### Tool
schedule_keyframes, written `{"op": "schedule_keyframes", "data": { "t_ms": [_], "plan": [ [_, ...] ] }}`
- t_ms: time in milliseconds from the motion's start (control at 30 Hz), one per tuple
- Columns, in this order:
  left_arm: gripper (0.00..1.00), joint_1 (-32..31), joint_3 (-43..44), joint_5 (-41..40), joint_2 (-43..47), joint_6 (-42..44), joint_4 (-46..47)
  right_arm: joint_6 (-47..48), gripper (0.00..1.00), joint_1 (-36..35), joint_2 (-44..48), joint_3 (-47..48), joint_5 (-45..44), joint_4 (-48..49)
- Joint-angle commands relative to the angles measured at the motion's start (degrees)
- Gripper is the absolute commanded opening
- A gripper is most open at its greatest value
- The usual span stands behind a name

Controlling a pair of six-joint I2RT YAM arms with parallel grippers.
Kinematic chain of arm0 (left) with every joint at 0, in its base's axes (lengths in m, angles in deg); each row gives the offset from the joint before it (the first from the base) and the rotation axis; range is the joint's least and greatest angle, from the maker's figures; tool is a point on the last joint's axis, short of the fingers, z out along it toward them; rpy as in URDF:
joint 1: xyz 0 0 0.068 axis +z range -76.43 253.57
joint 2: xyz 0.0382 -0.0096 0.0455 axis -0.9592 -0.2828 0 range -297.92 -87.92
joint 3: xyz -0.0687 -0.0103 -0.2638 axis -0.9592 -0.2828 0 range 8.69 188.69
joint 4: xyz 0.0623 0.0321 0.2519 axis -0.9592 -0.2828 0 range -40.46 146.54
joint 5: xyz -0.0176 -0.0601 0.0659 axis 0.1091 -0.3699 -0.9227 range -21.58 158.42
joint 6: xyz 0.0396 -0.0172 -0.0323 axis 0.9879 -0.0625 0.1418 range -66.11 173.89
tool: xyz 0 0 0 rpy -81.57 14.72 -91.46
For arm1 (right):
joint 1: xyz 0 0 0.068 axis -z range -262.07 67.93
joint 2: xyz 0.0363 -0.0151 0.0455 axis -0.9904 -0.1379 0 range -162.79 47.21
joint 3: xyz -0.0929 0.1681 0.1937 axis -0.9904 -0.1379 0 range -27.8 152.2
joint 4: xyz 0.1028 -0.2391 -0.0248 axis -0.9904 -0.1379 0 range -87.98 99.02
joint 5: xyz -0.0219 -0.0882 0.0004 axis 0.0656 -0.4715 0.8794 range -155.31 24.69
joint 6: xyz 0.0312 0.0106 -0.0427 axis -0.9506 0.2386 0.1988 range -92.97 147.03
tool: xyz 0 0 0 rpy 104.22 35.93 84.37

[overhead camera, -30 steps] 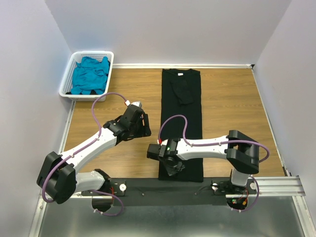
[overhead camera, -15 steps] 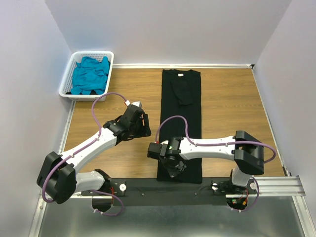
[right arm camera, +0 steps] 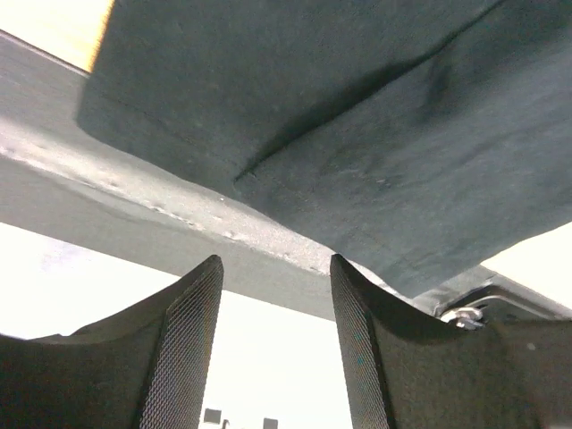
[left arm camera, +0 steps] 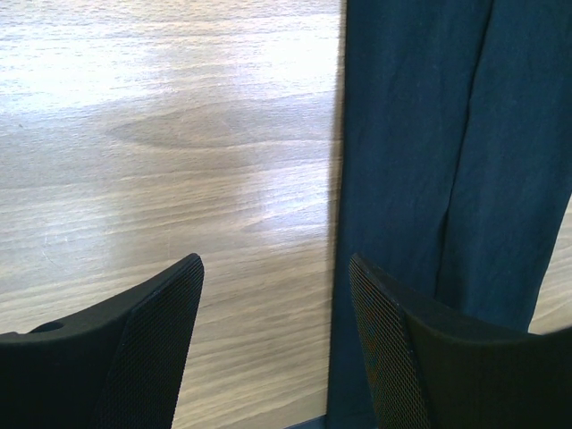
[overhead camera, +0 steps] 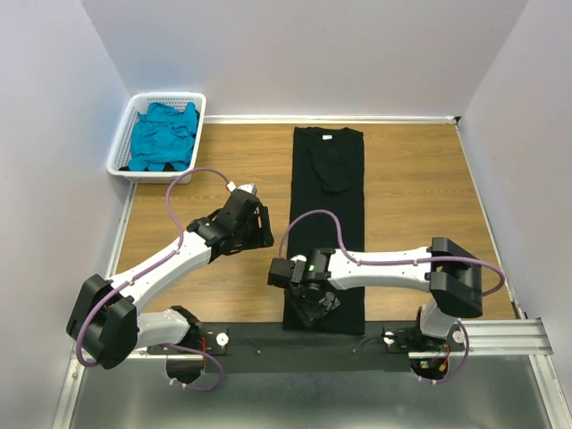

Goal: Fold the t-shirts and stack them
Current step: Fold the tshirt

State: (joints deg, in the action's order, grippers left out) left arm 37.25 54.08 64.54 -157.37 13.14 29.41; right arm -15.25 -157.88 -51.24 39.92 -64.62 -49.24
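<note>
The black t-shirt (overhead camera: 329, 206) is lying on the wooden table (overhead camera: 420, 197) as a narrow strip. Its long axis is running straight away from the arm bases, with the collar at the far end and the hem at the near end. The right gripper (right arm camera: 274, 264) is sitting low over that hem. Its two fingers are standing apart with nothing between them, and the doubled edge of cloth is lying just ahead of the tips, where it is spilling a little over what looks like the grey mounting rail (right arm camera: 107, 201). From above the claw is dark against dark cloth, so I cannot tell whether a finger is brushing the fabric. The left gripper (left arm camera: 274, 268) is also gaping and holding nothing. It is hanging over bare wood, and the strip's long left edge is running past just ahead of it and to its right, roughly at mid-length. The teal t-shirt (overhead camera: 163, 136) is sitting bunched in the white slotted basket (overhead camera: 170, 96), well off beyond the left claw and far from the right one. To my eye the next fold is going to turn on that near-to-far axis: the hem wants lifting and carrying straight ahead of the right claw toward the collar. The right arm is plainly the nearer one for the job, while the left is better placed to pin or catch the side edge.
</note>
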Motion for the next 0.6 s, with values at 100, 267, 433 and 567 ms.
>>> {"op": "schedule_keyframes", "data": {
  "t_ms": [100,267,433,567],
  "plan": [
    [0.74,0.28,0.75,1.15,-0.76,-0.03,2.7,2.28,0.58,14.61,10.9,-2.15,-10.34,3.49],
    [0.71,0.37,8.64,3.17,-8.05,1.46,6.47,8.43,0.45,34.8,17.5,-6.28,-8.43,15.44],
    [0.65,0.28,18.23,3.53,-20.27,4.27,9.2,12.22,0.41,46.27,14.44,-6.99,-3.33,26.78],
    [0.63,0.46,29.04,3.62,-30.11,6.12,9.38,13.63,0.41,53.04,8.73,-6.03,0.44,32.5]
  ]
}}
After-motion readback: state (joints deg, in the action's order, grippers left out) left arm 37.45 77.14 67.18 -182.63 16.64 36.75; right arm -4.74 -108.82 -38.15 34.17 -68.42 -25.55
